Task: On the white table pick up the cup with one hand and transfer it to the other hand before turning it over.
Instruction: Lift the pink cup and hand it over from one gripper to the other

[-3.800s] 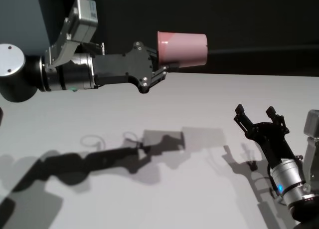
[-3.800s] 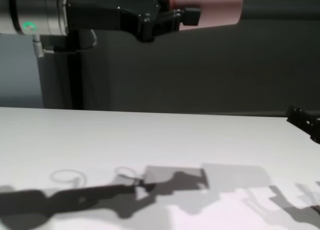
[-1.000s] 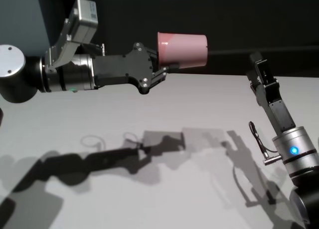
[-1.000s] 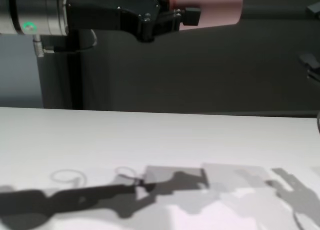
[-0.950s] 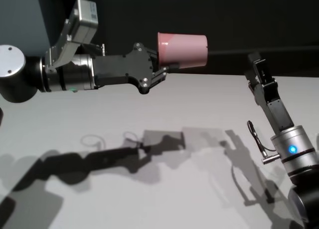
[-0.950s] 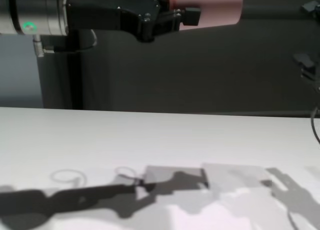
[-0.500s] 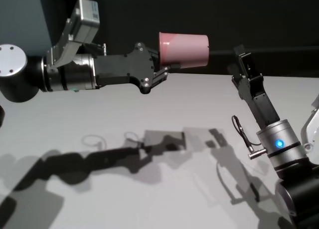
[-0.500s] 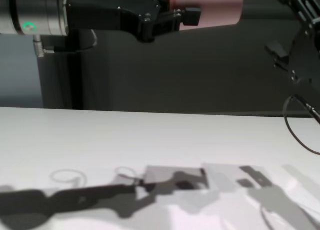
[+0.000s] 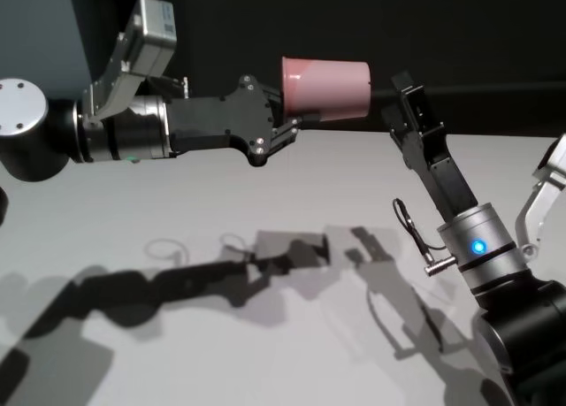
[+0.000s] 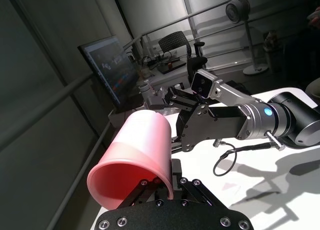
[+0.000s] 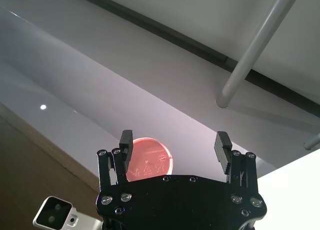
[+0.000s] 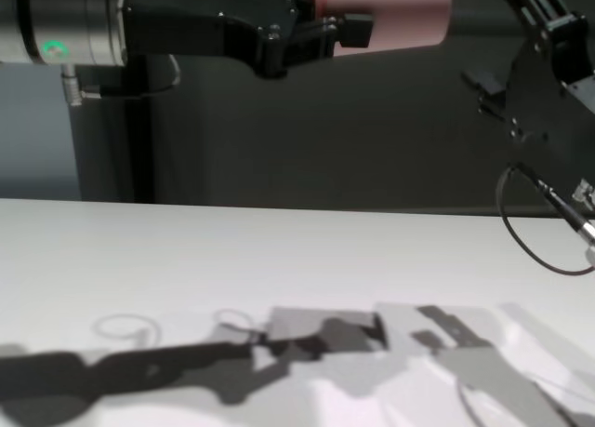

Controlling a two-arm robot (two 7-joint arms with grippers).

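Pink cup held sideways, high above the white bench, with the left gripper clamped on its rim. Right gripper is raised just beside the cup's base end, not touching, its fingers spread wide and holding nothing.

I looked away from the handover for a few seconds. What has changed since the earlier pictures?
The right gripper rose from low over the table at the robot's right and swung in toward the cup; now it is open, just beside the cup's base, not yet gripping it. The left gripper stayed shut on the cup's rim, holding it sideways in the air at the same spot.
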